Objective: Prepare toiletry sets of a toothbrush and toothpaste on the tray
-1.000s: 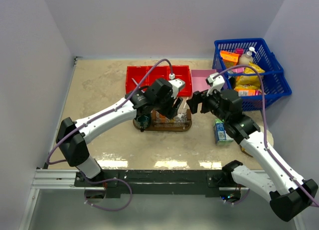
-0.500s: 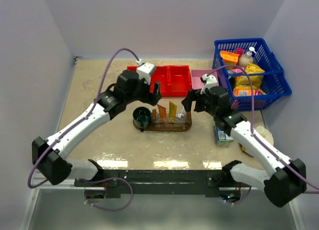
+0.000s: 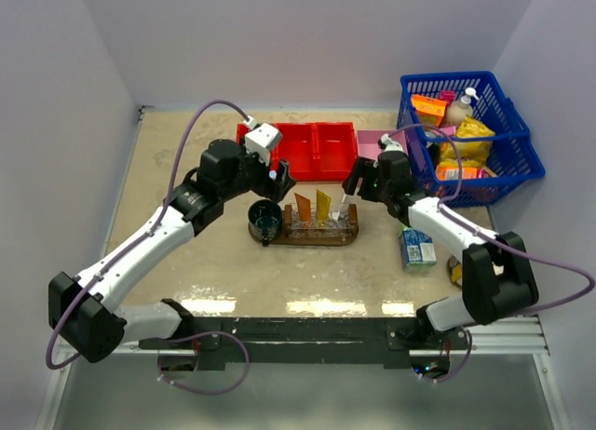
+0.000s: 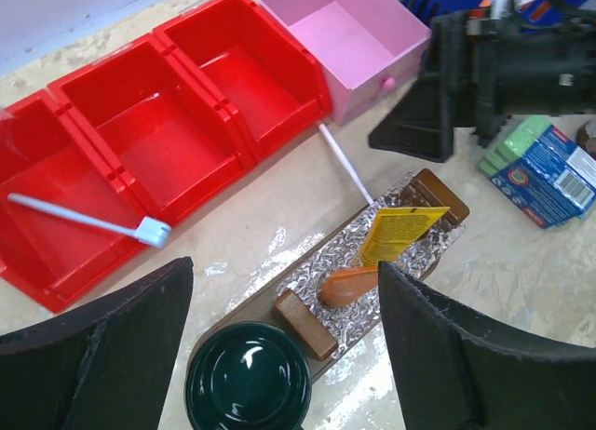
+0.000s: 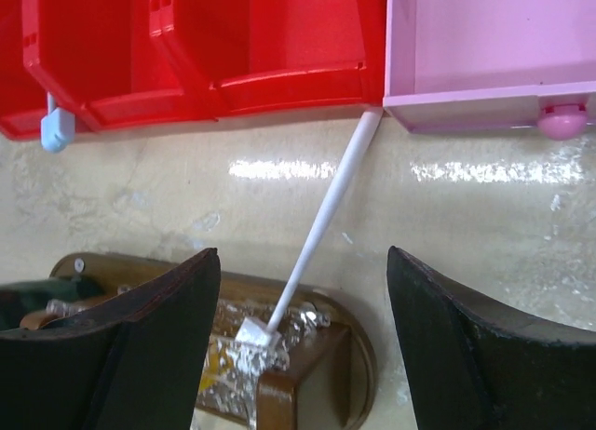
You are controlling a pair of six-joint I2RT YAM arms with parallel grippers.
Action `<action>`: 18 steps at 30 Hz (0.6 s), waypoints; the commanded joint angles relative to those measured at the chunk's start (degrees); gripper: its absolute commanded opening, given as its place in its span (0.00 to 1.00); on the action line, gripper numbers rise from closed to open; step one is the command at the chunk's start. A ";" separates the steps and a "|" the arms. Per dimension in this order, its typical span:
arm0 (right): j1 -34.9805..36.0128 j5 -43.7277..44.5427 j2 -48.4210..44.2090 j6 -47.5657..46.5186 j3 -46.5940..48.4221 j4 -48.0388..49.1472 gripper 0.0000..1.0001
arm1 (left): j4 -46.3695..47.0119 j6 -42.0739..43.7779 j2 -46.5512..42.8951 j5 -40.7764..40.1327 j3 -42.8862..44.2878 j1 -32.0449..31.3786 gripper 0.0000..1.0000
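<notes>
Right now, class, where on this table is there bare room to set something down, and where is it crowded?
Bare table lies between the tray and the near edge, and left of the red bin. The right side is crowded: pink box, blue basket, small carton and right gripper close together.

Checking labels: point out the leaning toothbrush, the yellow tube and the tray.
leaning toothbrush [image 5: 311, 223], right wrist view, mid-handle.
yellow tube [image 4: 402, 233], left wrist view, flat face.
tray [image 3: 307, 240], top external view, near rim.
</notes>
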 commanded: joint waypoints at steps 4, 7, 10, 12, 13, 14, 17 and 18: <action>-0.04 3.66 6.81 6.12 3.66 8.01 0.73 | 7.54 3.91 -7.39 6.36 -5.61 0.12 0.83; -0.12 3.57 10.50 7.35 4.71 8.81 0.71 | 9.83 3.73 -10.65 5.22 -7.81 0.03 0.83; -0.04 3.22 13.40 8.05 5.41 9.60 0.68 | 10.19 3.56 -11.72 1.80 -8.69 0.03 0.84; -0.04 3.13 14.80 8.93 5.24 10.74 0.68 | 9.22 3.82 -11.55 -0.92 -8.34 0.03 0.84; -0.04 3.30 15.16 9.28 5.15 10.92 0.68 | 8.96 3.82 -11.29 -1.37 -8.16 0.12 0.84; -0.04 3.39 15.60 9.81 4.98 11.27 0.67 | 8.43 3.82 -11.02 -1.64 -8.07 0.03 0.84; -0.04 3.31 17.53 10.60 4.89 12.32 0.66 | 8.08 3.73 -10.58 -1.73 -7.90 0.03 0.84; -0.04 2.87 17.97 10.78 4.98 12.59 0.65 | 8.08 3.56 -10.58 -1.99 -7.81 0.03 0.84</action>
